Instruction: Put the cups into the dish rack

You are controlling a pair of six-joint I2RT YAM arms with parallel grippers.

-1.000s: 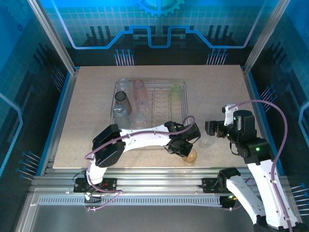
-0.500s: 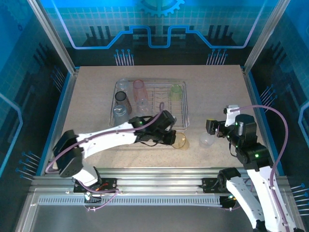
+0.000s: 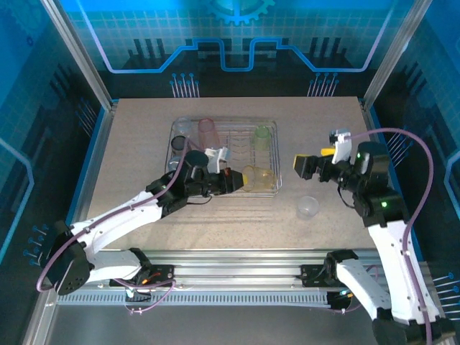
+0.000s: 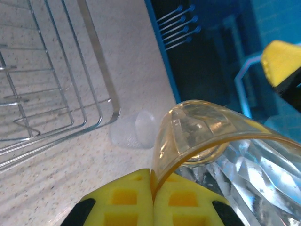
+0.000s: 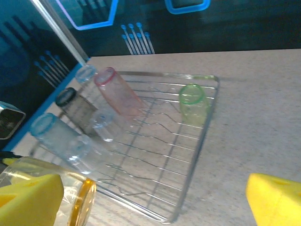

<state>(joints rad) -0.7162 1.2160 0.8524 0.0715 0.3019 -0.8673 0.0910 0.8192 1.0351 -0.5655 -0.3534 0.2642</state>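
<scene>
Along the left side of the silver wire dish rack (image 3: 276, 152), which sits on the beige speckled tabletop (image 3: 129, 180), six translucent plastic tumblers lie tilted on the prongs. A clear tumbler (image 5: 86, 74) is at the rack's far left corner. A red-pink tumbler (image 5: 117, 92) is just to its right. A smoky grey tumbler (image 5: 75, 104) is nearer along the left rim, and a blue tumbler (image 5: 54, 134) is nearer again. Two smaller clear tumblers lie between the blue one and the rack's middle.

The left gripper (image 3: 238, 180) hangs above the rack's near rim. Its yellow pads (image 4: 127, 202) are pressed together on the wall of an orange translucent plastic tumbler (image 3: 260, 178). This tumbler is held on its side over the rack's near right corner, with its mouth pointing back toward the wrist.

A green tumbler (image 3: 262, 135) sits by the rack's far right corner.

Off the rack, beyond its near right corner, another clear plastic tumbler (image 3: 307, 207) stands upright on the tabletop, apart from the wire rim.

The right gripper (image 3: 314, 159) hovers beside the rack's right rim. Its yellow fingertips (image 5: 275, 200) are spread wide with nothing between them.
</scene>
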